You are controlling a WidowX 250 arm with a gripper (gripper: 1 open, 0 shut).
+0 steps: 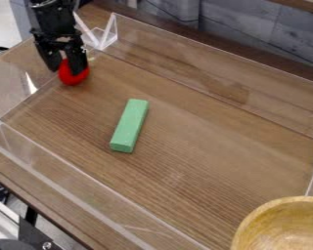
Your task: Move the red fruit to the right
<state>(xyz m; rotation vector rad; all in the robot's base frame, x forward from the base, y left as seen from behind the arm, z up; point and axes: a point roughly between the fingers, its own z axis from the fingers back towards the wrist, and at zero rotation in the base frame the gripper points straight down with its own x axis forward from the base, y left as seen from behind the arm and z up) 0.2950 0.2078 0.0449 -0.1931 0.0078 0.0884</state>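
The red fruit (74, 74) is a small round bright-red toy lying at the far left of the wooden tabletop. My black gripper (64, 61) points down right over it, its fingers open and straddling the fruit's upper part, which they partly hide. I cannot tell whether the fingers touch the fruit. The leafy tuft is hidden.
A long green block (129, 125) lies in the middle of the wood surface. Clear plastic walls (22, 98) fence the table on the left, front and back. A wooden bowl's rim (284, 227) shows at the bottom right corner.
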